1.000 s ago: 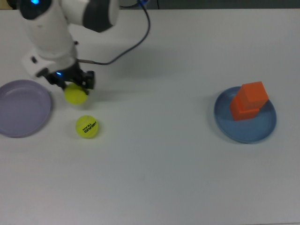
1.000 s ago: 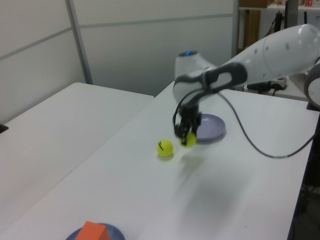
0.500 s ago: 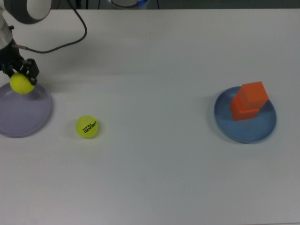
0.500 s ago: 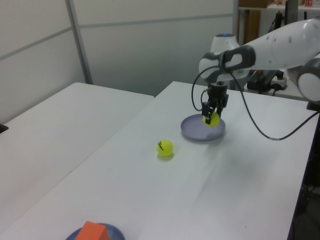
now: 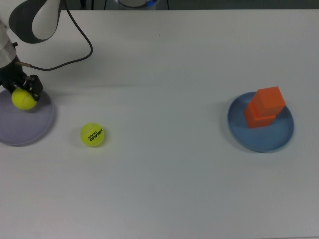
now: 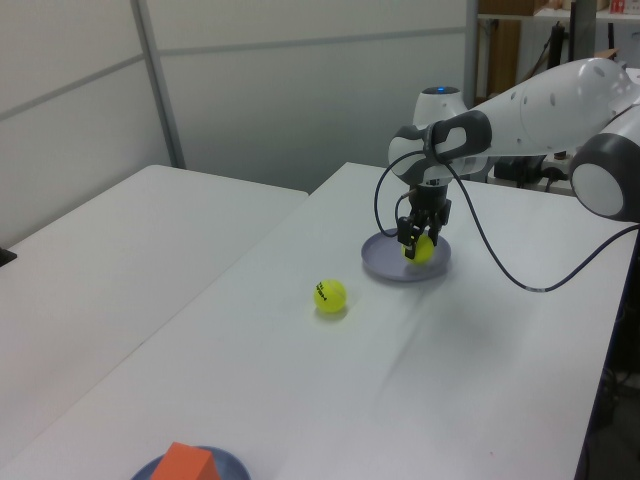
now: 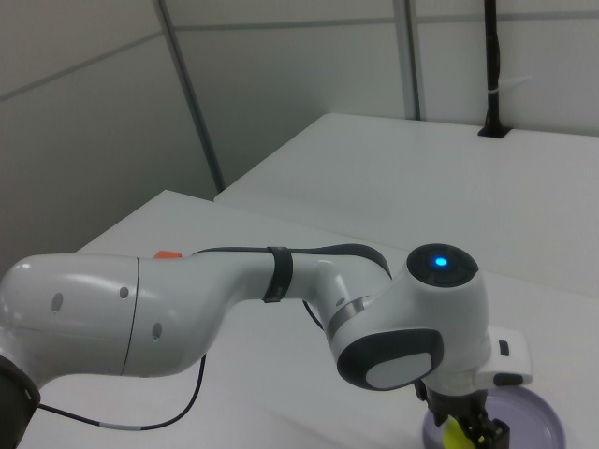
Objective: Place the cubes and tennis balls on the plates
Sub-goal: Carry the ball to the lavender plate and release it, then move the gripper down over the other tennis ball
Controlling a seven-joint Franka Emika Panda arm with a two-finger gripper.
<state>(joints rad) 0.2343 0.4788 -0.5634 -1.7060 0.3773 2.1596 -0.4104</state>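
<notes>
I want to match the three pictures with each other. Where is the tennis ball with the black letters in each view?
Top view: lettered tennis ball on the table, lower left, right of the lavender plate.
Left view: centre, on the table, left of and below that plate.
Right view: not visible.
Shared landmark: the lavender plate.

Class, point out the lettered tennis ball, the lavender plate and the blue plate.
lettered tennis ball (image 5: 92, 135): top view, printed face.
lavender plate (image 5: 20, 130): top view, bare floor.
blue plate (image 5: 269, 139): top view, bare floor.

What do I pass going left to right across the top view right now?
Gripper holding the plain tennis ball over the lavender plate → lettered tennis ball → blue plate carrying the stacked orange cubes.
</notes>
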